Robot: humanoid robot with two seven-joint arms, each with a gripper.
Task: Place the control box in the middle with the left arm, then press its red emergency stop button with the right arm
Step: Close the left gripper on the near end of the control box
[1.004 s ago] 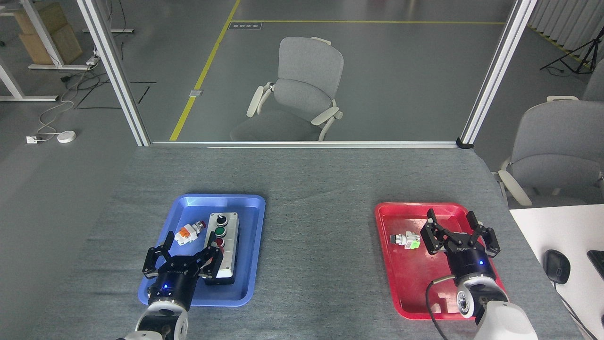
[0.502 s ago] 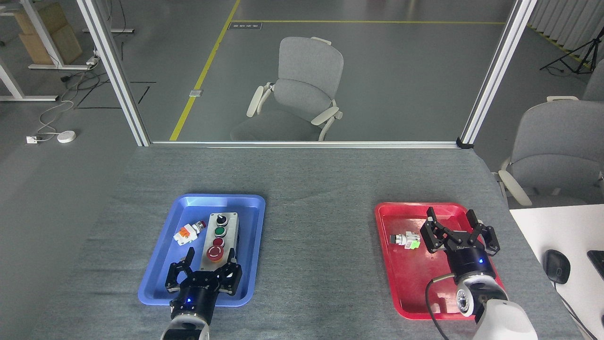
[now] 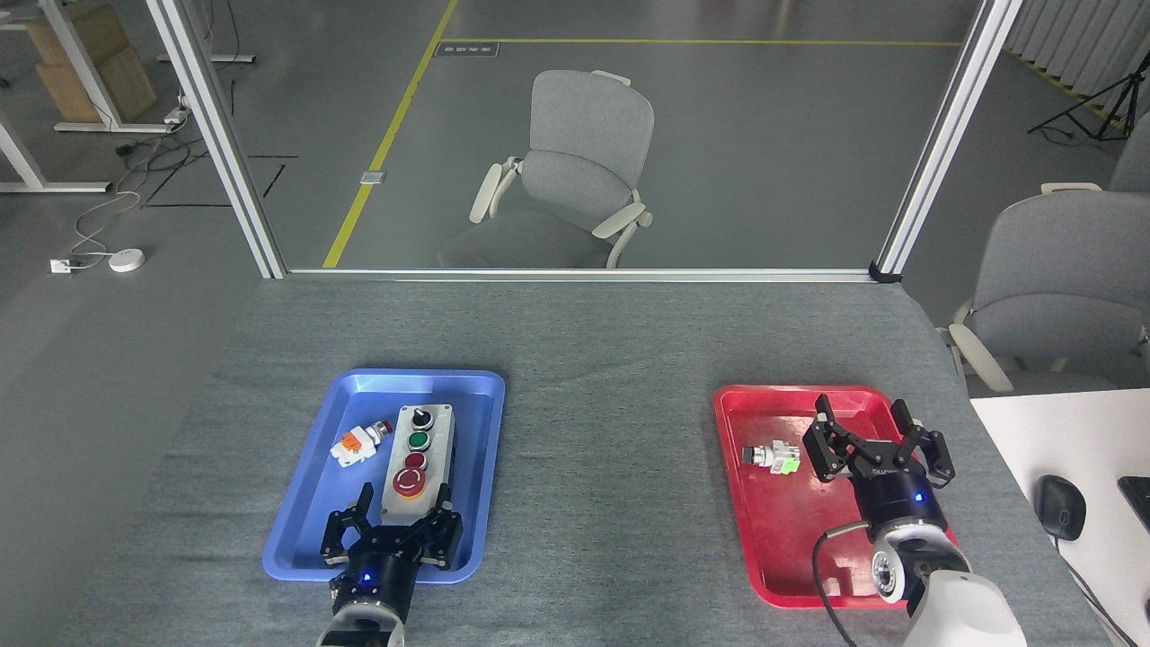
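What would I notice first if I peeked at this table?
Two bright trays on the grey cloth: a blue tray on the left and a red tray on the right. In the blue one lies the control box with its big red emergency stop button, and the left tool sits open at its near end. The right tool hangs open over the red tray.

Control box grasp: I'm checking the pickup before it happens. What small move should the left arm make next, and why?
Probably ease the left gripper forward and close on the control box. Its open fingers straddle the box's near end, and the box still lies in the blue tray, not on the bare cloth in the middle.
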